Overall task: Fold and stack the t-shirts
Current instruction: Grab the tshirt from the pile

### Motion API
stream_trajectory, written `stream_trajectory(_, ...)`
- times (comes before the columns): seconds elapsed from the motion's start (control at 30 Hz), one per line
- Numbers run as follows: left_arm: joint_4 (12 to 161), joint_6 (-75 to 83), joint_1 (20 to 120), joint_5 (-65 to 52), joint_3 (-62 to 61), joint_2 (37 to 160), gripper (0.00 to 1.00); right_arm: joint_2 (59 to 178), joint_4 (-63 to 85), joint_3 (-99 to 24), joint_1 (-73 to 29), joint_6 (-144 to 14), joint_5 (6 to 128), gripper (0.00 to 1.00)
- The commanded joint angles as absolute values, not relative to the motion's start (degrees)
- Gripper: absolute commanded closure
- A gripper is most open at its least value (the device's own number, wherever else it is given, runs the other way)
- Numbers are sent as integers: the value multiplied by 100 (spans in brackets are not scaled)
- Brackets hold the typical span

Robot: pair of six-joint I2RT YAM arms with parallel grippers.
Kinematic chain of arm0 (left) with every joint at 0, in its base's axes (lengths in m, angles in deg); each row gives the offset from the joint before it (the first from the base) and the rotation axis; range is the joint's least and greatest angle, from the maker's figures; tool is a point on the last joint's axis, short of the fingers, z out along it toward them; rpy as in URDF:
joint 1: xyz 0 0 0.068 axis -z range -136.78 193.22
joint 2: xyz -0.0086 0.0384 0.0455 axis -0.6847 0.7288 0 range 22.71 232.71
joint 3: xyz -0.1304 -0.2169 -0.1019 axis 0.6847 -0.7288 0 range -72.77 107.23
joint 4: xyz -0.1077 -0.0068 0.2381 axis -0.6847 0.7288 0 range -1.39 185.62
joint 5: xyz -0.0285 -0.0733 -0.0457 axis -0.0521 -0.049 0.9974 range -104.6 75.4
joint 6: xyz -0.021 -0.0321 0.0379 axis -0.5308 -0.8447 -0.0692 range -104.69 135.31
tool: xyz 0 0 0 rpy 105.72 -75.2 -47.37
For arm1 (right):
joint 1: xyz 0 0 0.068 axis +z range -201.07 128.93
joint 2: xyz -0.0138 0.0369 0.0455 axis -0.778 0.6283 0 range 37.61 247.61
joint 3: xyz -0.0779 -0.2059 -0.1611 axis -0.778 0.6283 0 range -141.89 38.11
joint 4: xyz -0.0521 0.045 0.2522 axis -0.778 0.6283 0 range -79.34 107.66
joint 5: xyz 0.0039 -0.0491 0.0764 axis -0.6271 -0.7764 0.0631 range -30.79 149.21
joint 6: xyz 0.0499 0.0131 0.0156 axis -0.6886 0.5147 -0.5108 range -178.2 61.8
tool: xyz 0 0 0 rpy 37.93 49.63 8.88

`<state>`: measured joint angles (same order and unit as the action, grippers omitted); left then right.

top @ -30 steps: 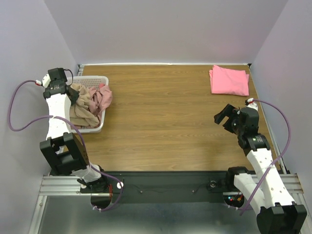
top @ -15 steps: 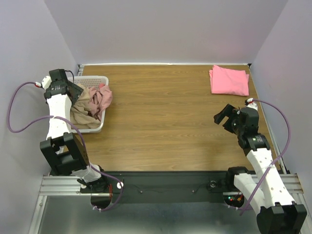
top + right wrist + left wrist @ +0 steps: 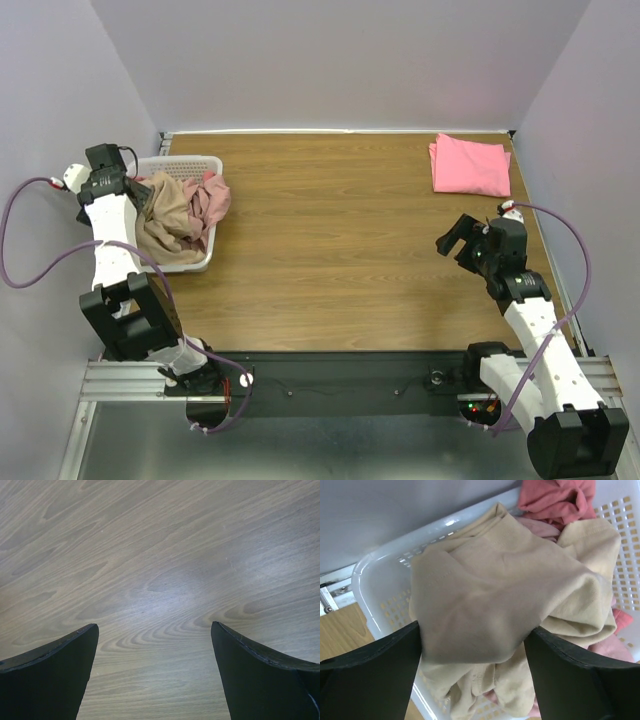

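One wood worktop point(image 3: 330, 250) carries everything you're working w/. Next in size, the white mesh basket point(image 3: 195, 161) sits at the worktop's left edge, toward the far-left corner, heaped w/ cloth. The tan shirt point(image 3: 168, 218) is the biggest piece in it: crumpled, on top of the pile, filling most of the basket. Your folded bright pink shirt point(image 3: 470, 166) lies flat in the worktop's far-right corner, well apart from the basket. A dusty-pink shirt point(image 3: 210, 195) is bunched vs. the basket's right wall and spills over that rim. The L wrist view shows a salmon-red shirt point(image 3: 555, 497) wadded at the tan one's edge. Your L gripper point(image 3: 471, 629) hangs over the basket's left side, jaws released and spread wide. A hump of the tan shirt bulges up btw the fingers, lying loose there. Your R gripper point(image 3: 455, 238) hovers near the worktop's right edge, approx. mid-depth. Its jaws are spread wide too, w/ only bare wood below them.
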<state>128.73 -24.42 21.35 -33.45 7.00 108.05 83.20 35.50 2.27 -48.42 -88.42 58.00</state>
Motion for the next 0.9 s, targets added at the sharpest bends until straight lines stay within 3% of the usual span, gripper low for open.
stream_trajectory(0.0, 12650, -2389, 2036, -3254, 616, 10709, 18, 8279, 3228, 40, -4844, -8738, 5807, 0)
stream_trajectory(0.07, 12536, -2319, 2028, -3035, 519, 10718, 26, 8279, 3228, 40, -4844, -8747, 5790, 0)
stream_trajectory(0.17, 12412, -2275, 2028, -2893, 344, 10692, 50, 8297, 3229, 40, -4844, -8747, 5781, 0)
stream_trajectory(0.2, 12421, -2266, 2036, -2867, 334, 10683, 72, 8297, 3228, 31, -4844, -8747, 5772, 0)
stream_trajectory(0.27, 12473, -2222, 2028, -2727, 351, 10604, 100, 8279, 3237, 23, -4835, -8738, 5772, 0)
stream_trajectory(0.47, 12798, -2161, 2054, -2603, 1000, 9928, 100, 8270, 3228, 23, -4835, -8729, 5833, 0)
stream_trajectory(0.63, 13106, -1976, 2396, -2173, 2678, 9479, 100, 8218, 3228, 23, -4835, -8720, 5877, 0)
stream_trajectory(0.73, 13011, -1993, 3649, -2137, 3357, 9373, 100, 8156, 3228, 22, -4835, -8720, 5895, 0)
stream_trajectory(0.87, 11949, -1792, 5466, -1322, 3366, 9346, 100, 8103, 3237, 14, -4844, -8738, 5886, 0)
